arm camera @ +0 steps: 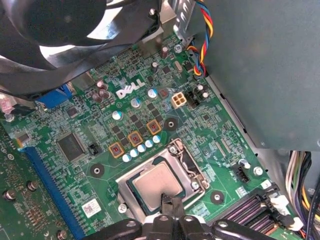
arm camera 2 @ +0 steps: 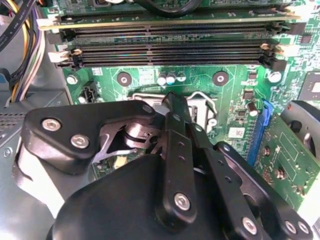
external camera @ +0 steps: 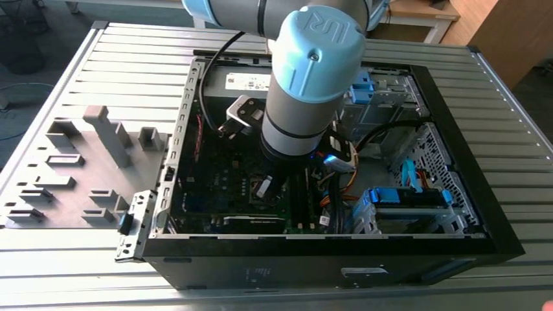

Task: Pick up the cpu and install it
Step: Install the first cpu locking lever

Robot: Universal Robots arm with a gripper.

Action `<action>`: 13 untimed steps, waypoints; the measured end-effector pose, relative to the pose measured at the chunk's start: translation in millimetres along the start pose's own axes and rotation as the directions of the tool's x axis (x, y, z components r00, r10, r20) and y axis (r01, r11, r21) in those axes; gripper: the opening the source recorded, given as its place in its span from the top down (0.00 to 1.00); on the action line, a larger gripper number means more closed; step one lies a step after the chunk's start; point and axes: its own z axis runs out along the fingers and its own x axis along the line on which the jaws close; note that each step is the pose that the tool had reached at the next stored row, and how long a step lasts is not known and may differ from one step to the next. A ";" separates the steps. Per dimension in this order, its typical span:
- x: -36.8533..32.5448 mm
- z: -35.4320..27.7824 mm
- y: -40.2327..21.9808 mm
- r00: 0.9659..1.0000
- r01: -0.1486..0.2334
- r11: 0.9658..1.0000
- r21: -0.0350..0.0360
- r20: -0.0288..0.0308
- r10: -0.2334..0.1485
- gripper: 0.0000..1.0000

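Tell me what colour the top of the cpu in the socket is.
Silver-grey metal. The cpu shows best in the first wrist view.

My work sits on a table (external camera: 129, 52) of grey metal slats. 2 things lie directly on it. The open black case (external camera: 484, 214) takes up the middle and reaches toward the edge at the exterior view's right, with its near wall close to the front edge. A grey tray (external camera: 61, 194) with raised blocks lies flat by the edge at the exterior view's left, just beside the case. Bare slats run along the far edge.
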 end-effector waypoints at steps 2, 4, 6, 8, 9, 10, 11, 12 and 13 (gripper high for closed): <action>0.0 1.0 -0.1 1.000 0.000 1.000 0.000 0.000 0.000 0.89; 0.1 1.6 -0.2 1.000 0.000 1.000 0.000 0.000 0.000 0.89; -0.3 2.0 -0.8 1.000 0.000 1.000 0.000 0.000 0.000 0.89; -1.0 2.2 -1.6 1.000 0.000 1.000 0.003 -0.003 0.000 0.89; -1.3 2.3 -2.1 1.000 -0.001 1.000 0.005 -0.007 0.001 0.89; -1.5 2.2 -2.5 1.000 -0.001 1.000 0.009 -0.012 0.001 0.89; -1.6 2.0 -2.9 1.000 -0.002 1.000 0.013 -0.018 0.002 0.89; -1.8 1.9 -3.2 1.000 -0.002 1.000 0.016 -0.023 0.003 0.89; -1.9 1.9 -3.3 1.000 -0.003 1.000 0.019 -0.026 0.003 0.89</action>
